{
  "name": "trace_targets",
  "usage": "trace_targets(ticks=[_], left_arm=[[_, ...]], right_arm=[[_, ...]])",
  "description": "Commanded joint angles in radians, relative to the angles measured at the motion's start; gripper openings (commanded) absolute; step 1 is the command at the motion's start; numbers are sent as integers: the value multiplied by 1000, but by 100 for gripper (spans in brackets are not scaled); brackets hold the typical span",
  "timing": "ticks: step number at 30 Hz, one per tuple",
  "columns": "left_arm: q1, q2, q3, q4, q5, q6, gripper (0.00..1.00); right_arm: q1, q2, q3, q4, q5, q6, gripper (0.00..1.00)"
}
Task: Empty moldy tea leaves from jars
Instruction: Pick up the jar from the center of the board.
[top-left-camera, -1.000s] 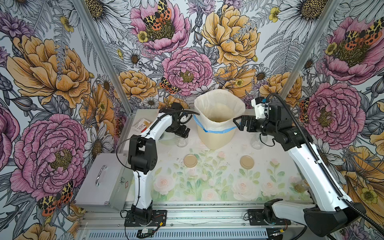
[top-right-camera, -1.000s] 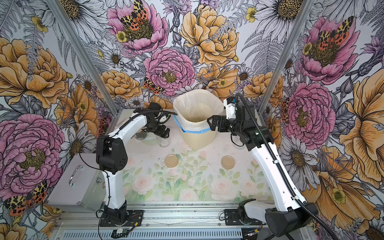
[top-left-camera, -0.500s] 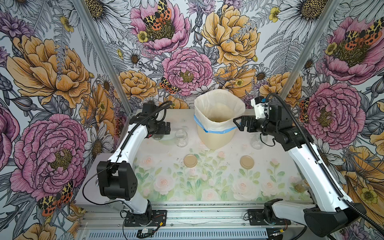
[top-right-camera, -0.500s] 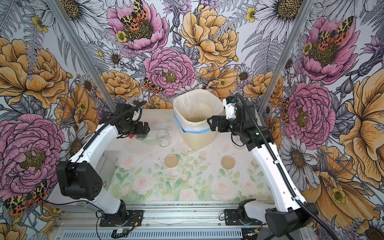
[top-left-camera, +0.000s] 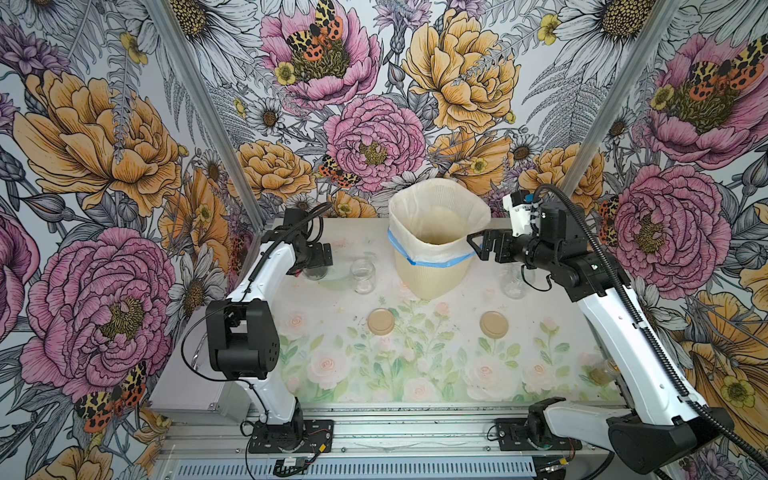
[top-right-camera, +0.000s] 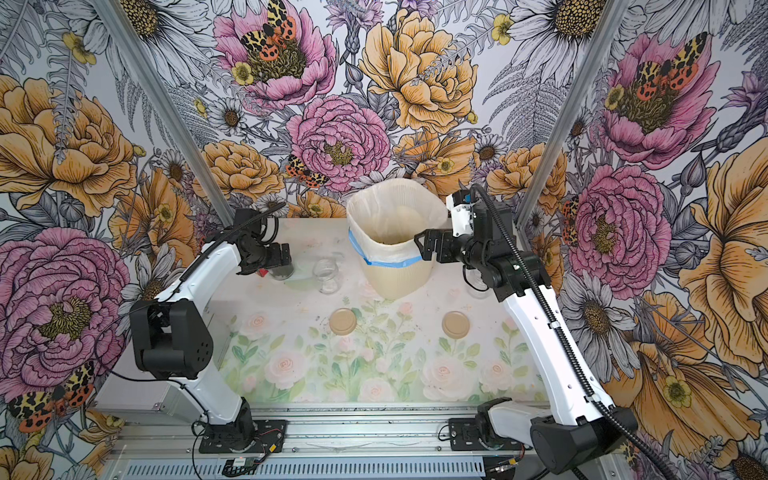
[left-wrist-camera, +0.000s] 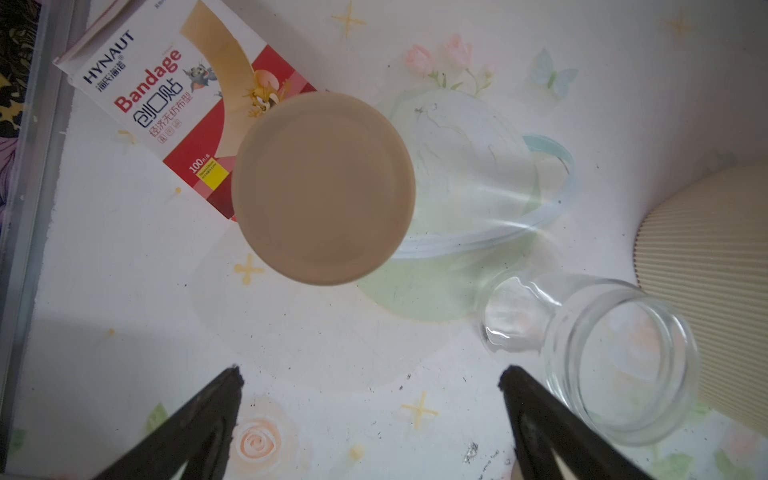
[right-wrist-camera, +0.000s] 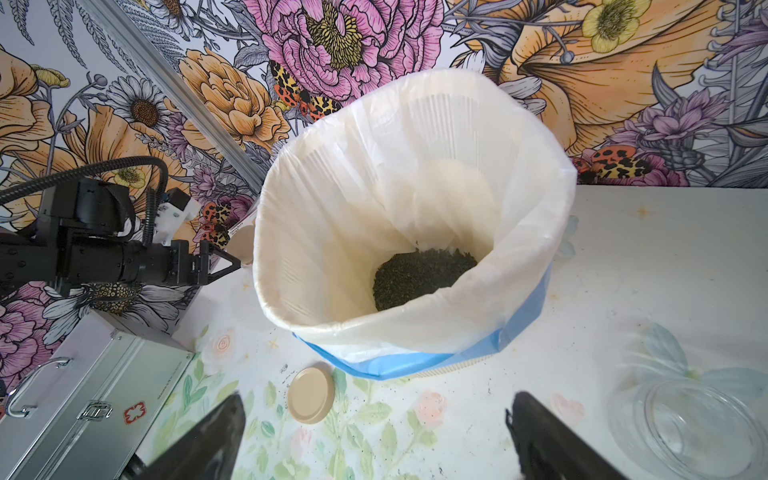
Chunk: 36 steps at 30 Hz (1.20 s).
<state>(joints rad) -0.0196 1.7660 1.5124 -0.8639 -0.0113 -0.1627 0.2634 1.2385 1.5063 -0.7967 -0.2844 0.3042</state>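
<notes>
We are hovering our left gripper (left-wrist-camera: 370, 374), jaws spread and empty; the one lidded jar (left-wrist-camera: 323, 187) is standing upright just ahead of it, nearer this arm. Our right gripper (right-wrist-camera: 374, 403), likewise spread, is hanging by the bin (top-left-camera: 432, 278), where tea leaves (right-wrist-camera: 419, 276) are lying.

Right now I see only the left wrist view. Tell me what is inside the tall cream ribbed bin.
Observer: Dark crumbly tea leaves lie heaped at the bottom of the tall cream ribbed bin.
Operator: Report the right gripper.
Observer: The right gripper is open and holds nothing.
Operator: Count the loose lids.
Observer: Two flat tan disc lids lie loose in front of the bin.
</notes>
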Motion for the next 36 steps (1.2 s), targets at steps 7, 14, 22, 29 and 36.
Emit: trace_targets(ticks=[7, 14, 22, 29, 36], left_arm=[[38, 156, 121, 68, 2, -34, 99], [35, 255, 197, 67, -13, -35, 99], [18, 314, 240, 65, -51, -27, 99], [5, 334, 249, 63, -72, -22, 99], [4, 344, 257, 55, -74, -22, 96]], right_arm=[[5, -15, -2, 9, -28, -13, 100], [6, -13, -10, 10, -6, -7, 100], [6, -2, -1, 10, 4, -4, 100], [6, 3, 0, 11, -4, -11, 100], [6, -1, -9, 10, -5, -8, 100]])
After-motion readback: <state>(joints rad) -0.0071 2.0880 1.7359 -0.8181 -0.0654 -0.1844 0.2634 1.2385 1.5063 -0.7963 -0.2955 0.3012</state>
